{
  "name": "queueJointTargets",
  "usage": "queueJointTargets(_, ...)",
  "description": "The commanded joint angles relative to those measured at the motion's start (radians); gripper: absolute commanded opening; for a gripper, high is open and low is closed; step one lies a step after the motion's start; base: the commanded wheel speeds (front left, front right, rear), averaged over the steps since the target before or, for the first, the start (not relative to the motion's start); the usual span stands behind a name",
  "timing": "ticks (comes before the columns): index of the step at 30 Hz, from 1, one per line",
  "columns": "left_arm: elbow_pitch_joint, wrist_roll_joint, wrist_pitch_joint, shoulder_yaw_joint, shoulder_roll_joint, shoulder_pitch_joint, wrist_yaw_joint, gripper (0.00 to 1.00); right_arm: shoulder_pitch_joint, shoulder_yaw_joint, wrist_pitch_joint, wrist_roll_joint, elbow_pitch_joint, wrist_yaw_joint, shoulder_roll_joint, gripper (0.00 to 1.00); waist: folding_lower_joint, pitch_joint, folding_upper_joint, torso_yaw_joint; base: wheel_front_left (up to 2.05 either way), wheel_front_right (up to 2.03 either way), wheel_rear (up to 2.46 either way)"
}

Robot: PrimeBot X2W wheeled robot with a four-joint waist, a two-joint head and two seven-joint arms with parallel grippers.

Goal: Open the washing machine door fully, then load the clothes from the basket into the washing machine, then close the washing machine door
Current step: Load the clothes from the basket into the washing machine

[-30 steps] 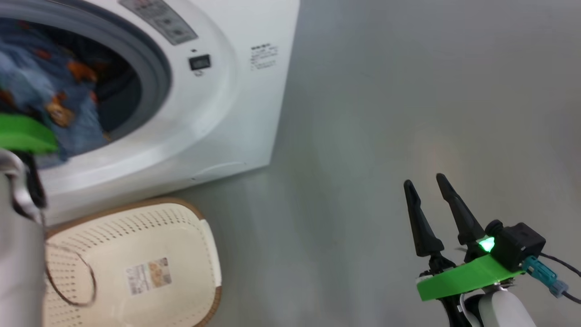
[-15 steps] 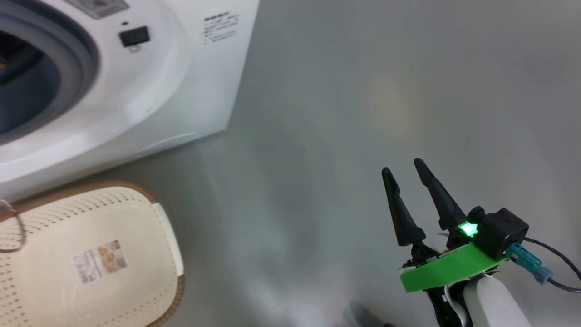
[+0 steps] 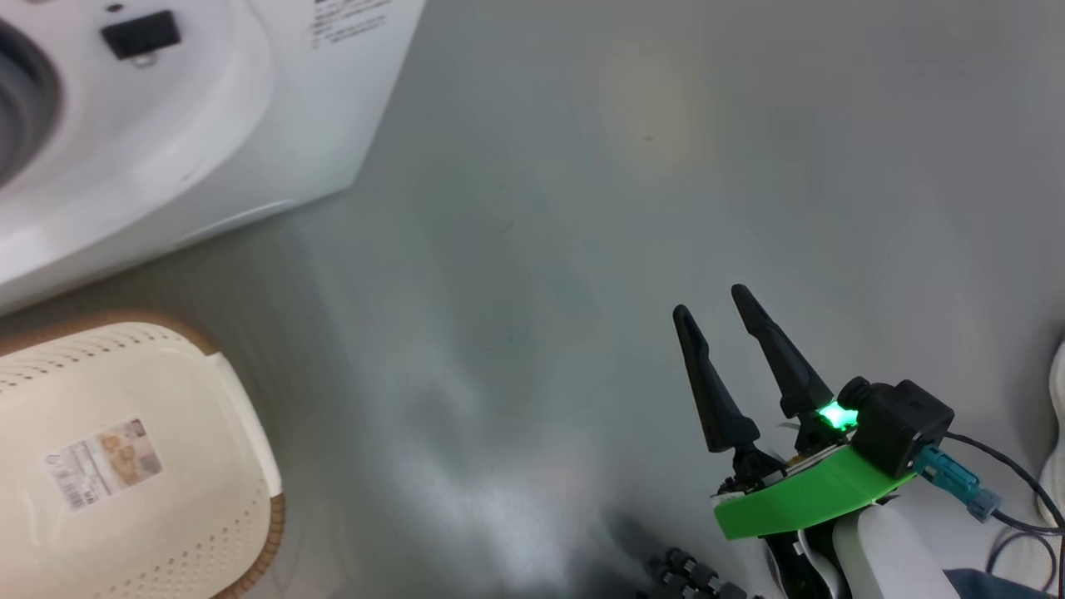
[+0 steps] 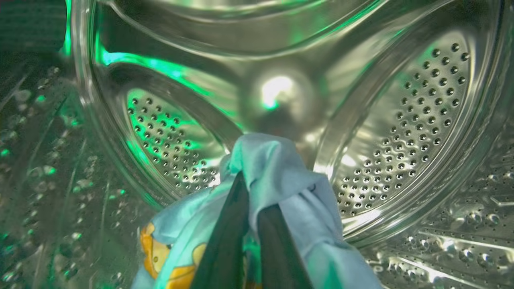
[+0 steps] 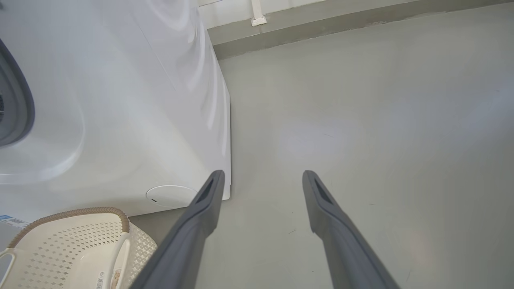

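Note:
In the left wrist view my left gripper (image 4: 251,188) is deep inside the steel perforated drum (image 4: 421,112), shut on light blue clothes (image 4: 277,168) with orange cartoon patches that drape over its fingers. The white washing machine (image 3: 208,125) fills the upper left of the head view, its grey rubber ring at the edge; its side (image 5: 120,100) rises in the right wrist view too. The cream basket (image 3: 133,466) lies at lower left, label sticker on its bottom, and its brown rim (image 5: 68,212) is low in the right wrist view. My right gripper (image 3: 711,304) (image 5: 261,176) hangs open over bare floor. The door is out of view.
Grey floor (image 3: 582,208) stretches right of the machine. A wall base (image 5: 341,24) runs along the back. Cables (image 3: 1007,499) trail from my right wrist, and a white object (image 3: 1057,433) sits at the right edge.
The head camera has swung right, so machine and basket slid left and the drum opening, clothes and left arm left the head view. The right gripper stays open.

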State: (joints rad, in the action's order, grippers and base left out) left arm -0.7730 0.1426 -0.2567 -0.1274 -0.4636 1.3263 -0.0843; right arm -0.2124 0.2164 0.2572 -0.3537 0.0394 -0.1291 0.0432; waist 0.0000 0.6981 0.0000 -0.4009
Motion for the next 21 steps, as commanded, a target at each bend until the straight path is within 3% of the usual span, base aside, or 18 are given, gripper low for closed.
queueJointTargets(1, 0.035, -0.008, -0.005, -0.015, -0.063, 0.027, 0.000, 0.00, 0.002, 0.023, 0.005, -0.003, -0.026, -0.002, 0.007, 1.00, 0.0000, 0.034, 0.0000, -0.027, 0.00, 0.00, 0.00)
queueJointTargets(6, 0.067, -0.003, -0.005, -0.051, -0.064, 0.058, -0.019, 0.00, 0.002, 0.016, 0.005, -0.003, -0.033, -0.002, 0.007, 1.00, 0.0000, 0.059, 0.0000, -0.033, 0.00, 0.00, 0.00)
queueJointTargets(14, -0.086, -0.038, -0.005, -0.014, -0.055, 0.043, -0.001, 0.00, 0.001, 0.014, 0.005, -0.009, -0.024, -0.002, 0.007, 1.00, 0.0000, 0.055, 0.0000, -0.021, 0.00, 0.00, 0.00)
queueJointTargets(17, -0.160, -0.054, -0.005, 0.012, -0.042, 0.046, -0.002, 0.31, -0.001, 0.003, 0.005, -0.010, -0.021, -0.002, 0.007, 1.00, 0.0000, 0.042, 0.0000, -0.003, 0.00, 0.00, 0.00)
queueJointTargets(18, -0.183, -0.055, -0.005, 0.015, -0.036, 0.048, -0.007, 0.47, -0.002, 0.002, 0.005, -0.009, -0.019, -0.002, 0.007, 1.00, 0.0000, 0.037, 0.0000, 0.003, 0.00, 0.00, 0.00)
queueJointTargets(20, -0.223, -0.056, -0.005, 0.022, -0.026, 0.051, -0.011, 0.99, -0.007, 0.004, 0.005, -0.005, -0.016, -0.002, 0.007, 1.00, 0.0000, 0.027, 0.0000, 0.015, 0.00, 0.00, 0.00)
queueJointTargets(21, -0.240, -0.054, -0.005, 0.023, -0.022, 0.051, -0.013, 1.00, -0.010, 0.004, 0.005, -0.004, -0.015, -0.002, 0.007, 1.00, 0.0000, 0.021, 0.0000, 0.020, 0.00, 0.00, 0.00)
